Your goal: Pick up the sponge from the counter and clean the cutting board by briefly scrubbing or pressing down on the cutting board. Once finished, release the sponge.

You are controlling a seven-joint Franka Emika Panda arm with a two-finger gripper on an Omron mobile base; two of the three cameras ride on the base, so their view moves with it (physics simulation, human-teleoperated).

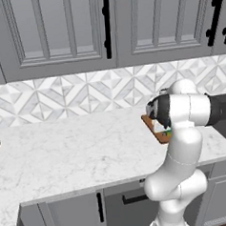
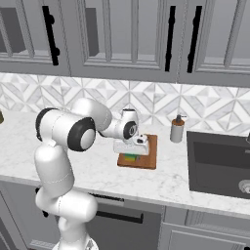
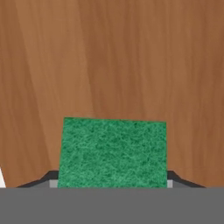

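The sponge [image 3: 113, 151], a small block with a rough green top over a yellow-tan base, lies flat on the cutting board [image 3: 109, 57], green face up. The cutting board [image 2: 149, 155] is a flat reddish-brown wooden rectangle lying on the white marble tabletop [image 2: 161, 183], nearer its back edge, with the sponge [image 2: 129, 157] at its near end.

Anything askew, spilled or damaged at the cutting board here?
Nothing stands out. The sponge sits green side up on the cutting board under the gripper; the wood looks clean and unmarked, and the soap bottle stands upright.
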